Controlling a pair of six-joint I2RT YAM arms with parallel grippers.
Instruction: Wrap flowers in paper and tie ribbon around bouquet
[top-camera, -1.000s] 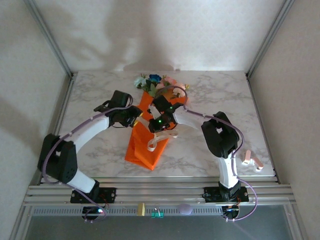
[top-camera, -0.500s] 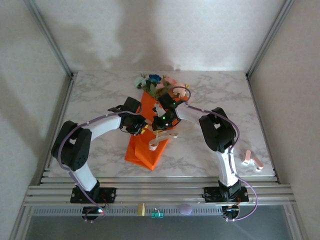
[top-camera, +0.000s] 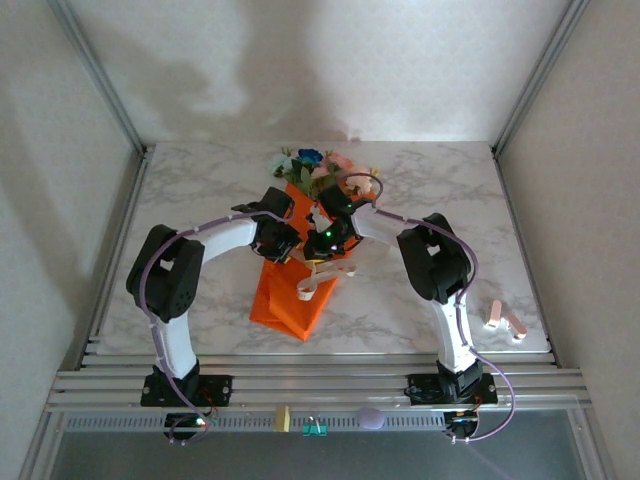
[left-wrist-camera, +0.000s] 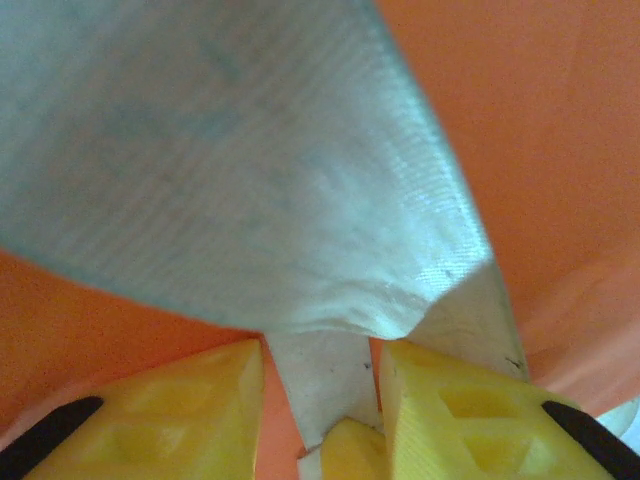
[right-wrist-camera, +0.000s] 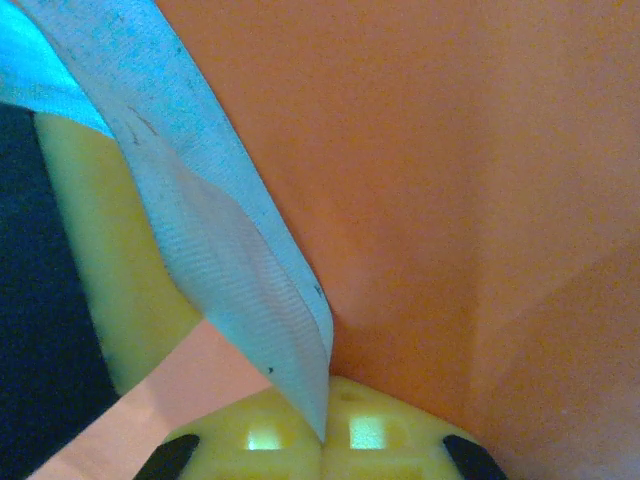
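Along the near edge of the table runs a ribbed metal rail (top-camera: 320, 385) holding both arm bases. Just in front of it lie a small tan block (top-camera: 283, 418), a green clip (top-camera: 318, 429) and a pale purple disc (top-camera: 370, 418). Two small pink pieces (top-camera: 505, 320) lie on the marbled table top (top-camera: 450, 180) at the right, well apart from the work. At the middle lies the orange paper (top-camera: 285, 305), folded into a long wrap that points toward the near edge. A loose cream loop of the ribbon (top-camera: 316, 283) rests on top of it. Both arms arch in over the wrap and meet just beyond that loop, hiding its middle. The left gripper (left-wrist-camera: 320, 350) has its yellow fingers (left-wrist-camera: 440, 400) standing apart, and a flat strip of ribbon runs through the gap. The right gripper (right-wrist-camera: 325, 420) is closed tight, pinching the ribbon's edge. At the far end of the wrap the flowers (top-camera: 315, 168) spill out in pink, white and blue with green leaves. A second ago the left gripper hung to the left of the wrap; it has since swung in beside the right one. Up close the ribbon shows a fine woven grain and a sharp crease. The paper is smooth and matte, and the fingers are moulded plastic with triangular hollows.
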